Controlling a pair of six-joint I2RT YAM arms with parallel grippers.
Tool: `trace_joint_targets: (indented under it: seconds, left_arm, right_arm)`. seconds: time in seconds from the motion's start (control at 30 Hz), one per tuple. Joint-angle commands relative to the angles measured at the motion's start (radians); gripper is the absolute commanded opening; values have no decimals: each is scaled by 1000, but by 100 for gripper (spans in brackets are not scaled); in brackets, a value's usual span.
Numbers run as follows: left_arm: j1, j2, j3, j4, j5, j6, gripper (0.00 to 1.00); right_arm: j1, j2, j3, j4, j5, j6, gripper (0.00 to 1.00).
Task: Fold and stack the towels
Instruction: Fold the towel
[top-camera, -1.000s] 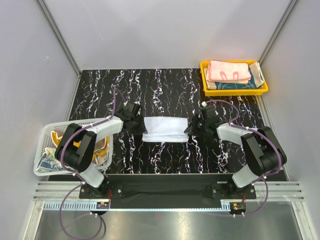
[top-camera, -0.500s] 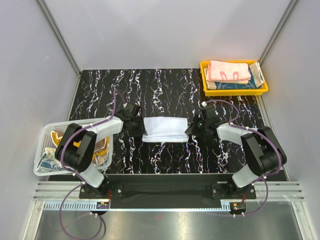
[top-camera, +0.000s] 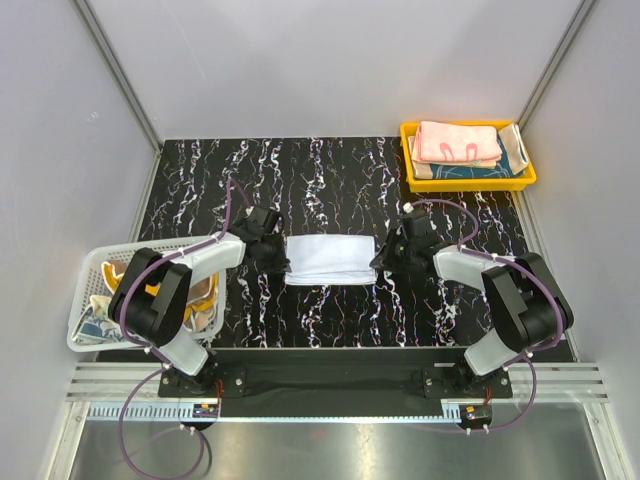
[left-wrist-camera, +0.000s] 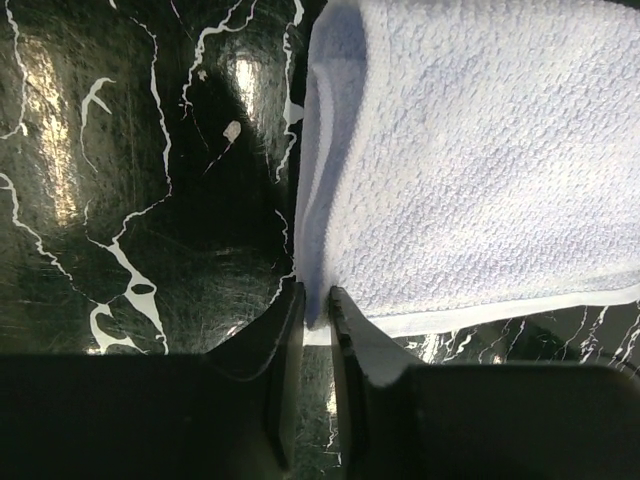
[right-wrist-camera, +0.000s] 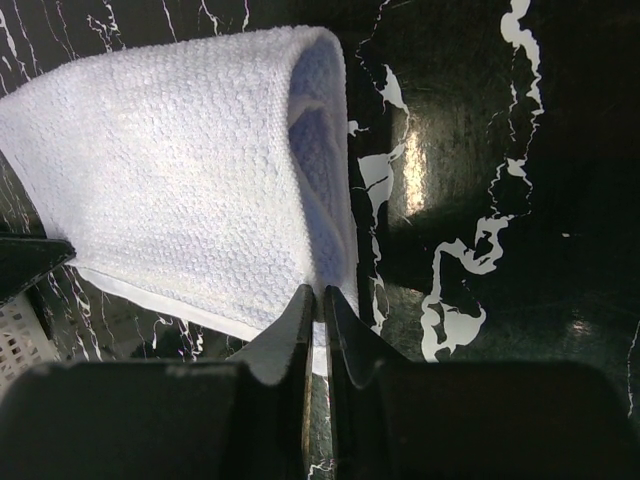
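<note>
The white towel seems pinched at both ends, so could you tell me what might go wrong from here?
1. The left pincer and right pincer each grip only the very edge of the white towel, so it may slip out when lifted.
2. The towel is doubled over; a pincer might catch one layer only, letting the fold fall open.
3. The lower hem pokes out along one long edge, so the next fold may come out uneven.
</note>
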Motion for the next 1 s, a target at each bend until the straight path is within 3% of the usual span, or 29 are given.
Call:
trace_joint_targets:
  seconds: [0.0, 0.13, 0.3, 0.47, 0.63, 0.77, 0.9, 0.97]
  left_arm:
    - [-2, -40, 42, -15, -5, 14, 18]
    - [1, -35, 52, -21, -5, 21, 10]
    - [1, -29, 76, -49, -13, 40, 8]
    - [4, -27, 108, -76, -13, 64, 11]
    - [4, -14, 135, -96, 7, 84, 22]
    - [4, -12, 130, -96, 5, 83, 22]
    - [3, -11, 121, -84, 10, 78, 16]
    - [3, -9, 122, -87, 11, 80, 21]
  right_arm:
    - [10, -13, 37, 3, -8, -8, 12]
    - [10, -12, 40, 0, -8, -11, 12]
    - [10, -12, 45, -6, -9, -14, 9]
    - [10, -18, 54, -6, -3, -20, 8]
    - [10, -24, 63, -40, -3, -23, 7]
    - [10, -24, 65, -43, -3, -25, 7]
    - [10, -23, 65, -42, -6, -25, 7]
    - [10, -21, 66, -46, -8, -25, 8]
